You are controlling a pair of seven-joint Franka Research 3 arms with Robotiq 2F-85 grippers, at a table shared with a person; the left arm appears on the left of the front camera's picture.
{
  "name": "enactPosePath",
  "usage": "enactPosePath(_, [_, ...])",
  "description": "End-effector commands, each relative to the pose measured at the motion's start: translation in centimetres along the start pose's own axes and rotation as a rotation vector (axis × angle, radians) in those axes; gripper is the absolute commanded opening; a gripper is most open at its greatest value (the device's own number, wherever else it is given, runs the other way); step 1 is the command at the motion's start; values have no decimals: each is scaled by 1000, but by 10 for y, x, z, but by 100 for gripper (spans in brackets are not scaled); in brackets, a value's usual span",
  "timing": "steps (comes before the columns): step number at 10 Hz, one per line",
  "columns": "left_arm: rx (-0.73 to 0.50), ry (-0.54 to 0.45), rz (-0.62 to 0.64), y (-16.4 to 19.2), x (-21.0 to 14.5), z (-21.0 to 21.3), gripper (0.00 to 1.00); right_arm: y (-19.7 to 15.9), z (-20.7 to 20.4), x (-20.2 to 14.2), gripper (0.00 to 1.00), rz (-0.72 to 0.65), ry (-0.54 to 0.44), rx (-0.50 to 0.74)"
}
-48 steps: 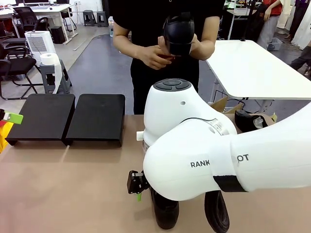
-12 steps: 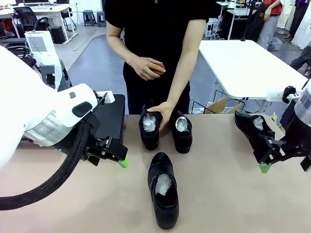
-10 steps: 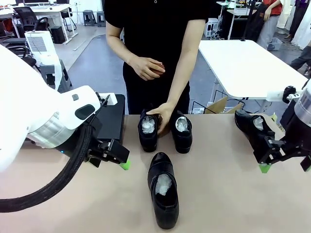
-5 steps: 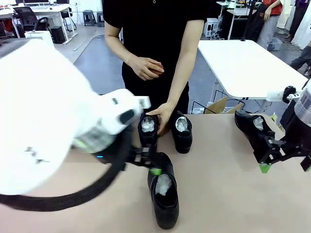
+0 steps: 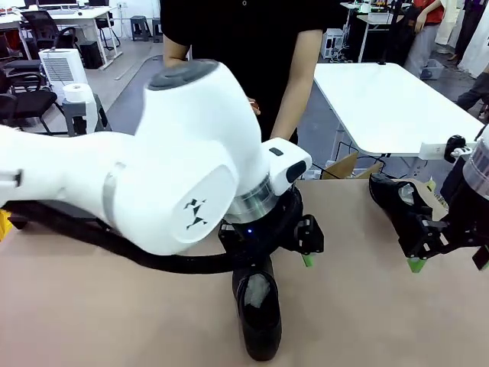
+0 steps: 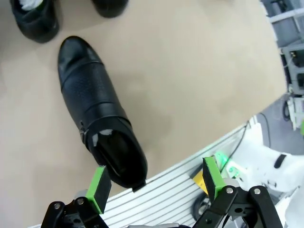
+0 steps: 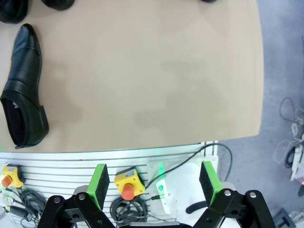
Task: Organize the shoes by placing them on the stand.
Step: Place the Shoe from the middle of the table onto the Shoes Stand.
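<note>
Left gripper point(image 6: 156, 181), jaws apart, empty, hovers just above nearest black dress shoe point(image 6: 97, 104) on desk point(image 5: 114, 321). Right gripper point(image 7: 154, 179), also apart, well right of shoe. Best: align over shoe's collar, straddle sides, descend before clamping.

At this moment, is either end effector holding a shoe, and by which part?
Nothing is held. The left end effector hangs open over the nearest dress shoe; the right end effector is open too, empty.
</note>
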State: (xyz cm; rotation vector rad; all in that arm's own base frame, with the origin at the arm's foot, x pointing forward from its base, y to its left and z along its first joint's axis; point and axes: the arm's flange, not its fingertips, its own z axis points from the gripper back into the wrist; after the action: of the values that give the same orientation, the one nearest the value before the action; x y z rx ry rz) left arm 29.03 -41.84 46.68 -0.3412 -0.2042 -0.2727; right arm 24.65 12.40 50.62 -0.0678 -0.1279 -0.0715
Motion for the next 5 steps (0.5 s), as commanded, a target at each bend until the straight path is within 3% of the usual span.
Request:
enactPosePath(1, [62,51,56,-27,7,-24,100,-1,1,1,100,-8,0,11])
enactPosePath(3, [86,111,74,-42,-1,-49,100,-1,1,1,100,-8,0,11])
enactPosePath(5, [117,96,90,-50,-10,-69,100,-1,1,1,100,-8,0,11])
